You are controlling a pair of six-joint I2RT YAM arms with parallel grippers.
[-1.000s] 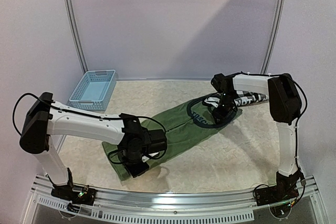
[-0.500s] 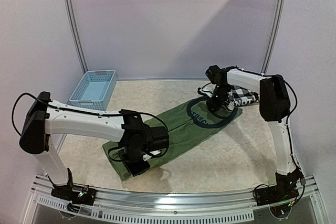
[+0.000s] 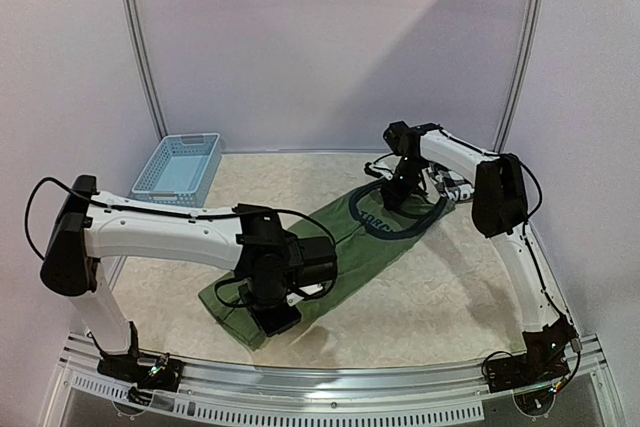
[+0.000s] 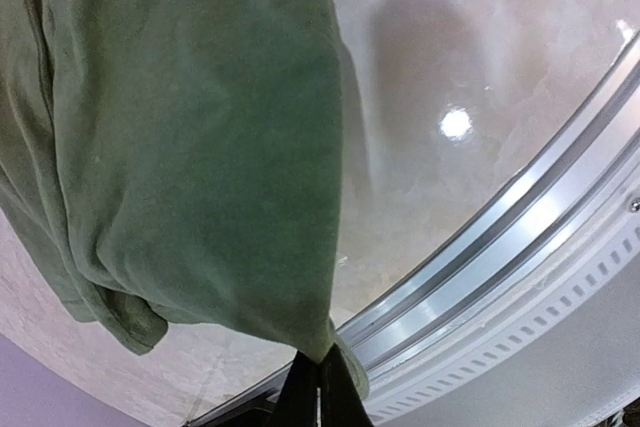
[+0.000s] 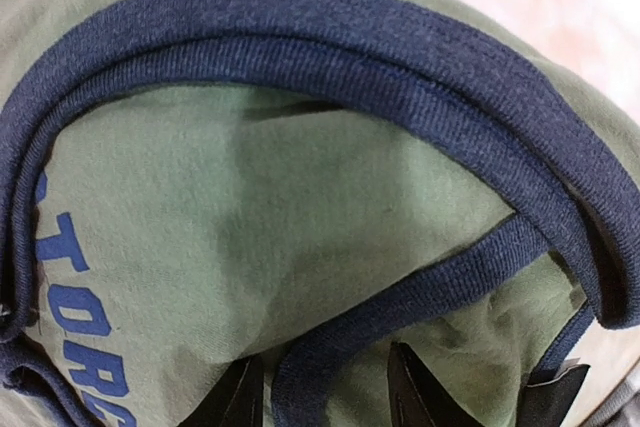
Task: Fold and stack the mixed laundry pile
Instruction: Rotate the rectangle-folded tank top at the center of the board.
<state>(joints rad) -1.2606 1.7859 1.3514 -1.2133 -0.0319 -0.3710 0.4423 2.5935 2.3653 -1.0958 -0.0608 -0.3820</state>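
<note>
Two arms: both reach out over the pale table (image 3: pixel 450 287), each with its tool on the same garment.
Olive-green shirt (image 3: pixel 340 242): it lies stretched in a long diagonal band, from the near left part of the table up toward the far right.
Left gripper (image 3: pixel 275 317): it sits at the near end of the band. The wrist view shows its dark fingers (image 4: pixel 300 402) pressed together on a corner of the hem, with the cloth fanning away from that pinch.
Metal rail (image 4: pixel 500 247): the table's front edge runs just beside that pinched corner.
Right gripper (image 3: pixel 398 195): it points down onto the far end of the shirt, at the neck opening.
Right fingers (image 5: pixel 410 392): they stand partly apart, and green cloth with its dark edging lies loose beneath and between them, so they are gripping nothing.
Navy binding (image 5: pixel 350 47): a thick ribbed band curves round the opening in a doubled loop.
Blue lettering (image 5: pixel 85 322): part of a printed word shows on the chest, below the binding.
Checked shirt (image 3: pixel 452 185): only a small black-and-white patch shows, at the far right behind the right arm, close to the green shirt's upper end. I cannot tell whether the two touch.
Basket (image 3: pixel 165 197): light blue lattice plastic, at the far left corner, well apart from both garments.
</note>
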